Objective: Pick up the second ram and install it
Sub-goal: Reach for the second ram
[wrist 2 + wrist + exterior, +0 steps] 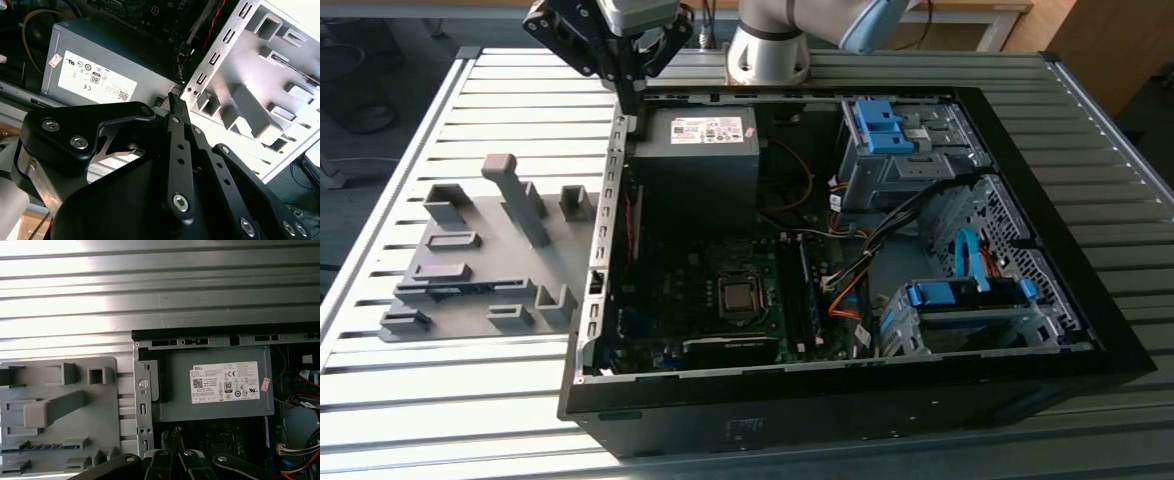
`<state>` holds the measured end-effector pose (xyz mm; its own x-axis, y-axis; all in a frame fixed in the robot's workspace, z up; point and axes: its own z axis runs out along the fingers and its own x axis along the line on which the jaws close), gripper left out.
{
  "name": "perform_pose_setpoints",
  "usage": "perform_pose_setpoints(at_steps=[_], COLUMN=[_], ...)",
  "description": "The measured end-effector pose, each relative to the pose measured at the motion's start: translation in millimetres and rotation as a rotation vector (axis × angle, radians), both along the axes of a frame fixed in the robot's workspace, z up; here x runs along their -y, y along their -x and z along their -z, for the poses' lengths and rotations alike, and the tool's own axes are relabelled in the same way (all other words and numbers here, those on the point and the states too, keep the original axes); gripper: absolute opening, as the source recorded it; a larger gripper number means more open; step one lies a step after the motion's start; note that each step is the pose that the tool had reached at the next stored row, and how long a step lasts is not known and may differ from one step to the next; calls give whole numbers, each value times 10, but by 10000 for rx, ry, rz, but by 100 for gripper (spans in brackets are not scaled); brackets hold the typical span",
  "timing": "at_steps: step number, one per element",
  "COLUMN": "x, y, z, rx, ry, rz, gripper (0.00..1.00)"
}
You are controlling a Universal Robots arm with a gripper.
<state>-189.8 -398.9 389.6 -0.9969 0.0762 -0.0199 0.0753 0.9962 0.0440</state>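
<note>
From my remote station: a ribbed metal table [440, 90] spreads beneath and all around the pincer [630, 98], its slats [454, 420] running in long parallel bands. Hard light glares white off the slats just beyond the pincer in the first wrist view. Well apart from the pincer, past the table's far corner, stands brown wooden furniture [1107, 50], possibly a cabinet. Grey floor [380, 50] shows off the table edge nearest the pincer, and a pale wooden edge [974, 10] runs behind it.
</note>
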Motion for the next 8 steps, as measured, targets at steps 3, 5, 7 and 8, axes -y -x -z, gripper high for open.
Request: perform_pose_setpoints(at_steps=[3,5,7,8], x=[0,0,0,0], y=[11,19,25,29], z=[1,2,3,3], rx=[-3,-4,-6,-7], ry=[0,0,1,0], rz=[0,0,0,0], gripper=[11,11,11,11])
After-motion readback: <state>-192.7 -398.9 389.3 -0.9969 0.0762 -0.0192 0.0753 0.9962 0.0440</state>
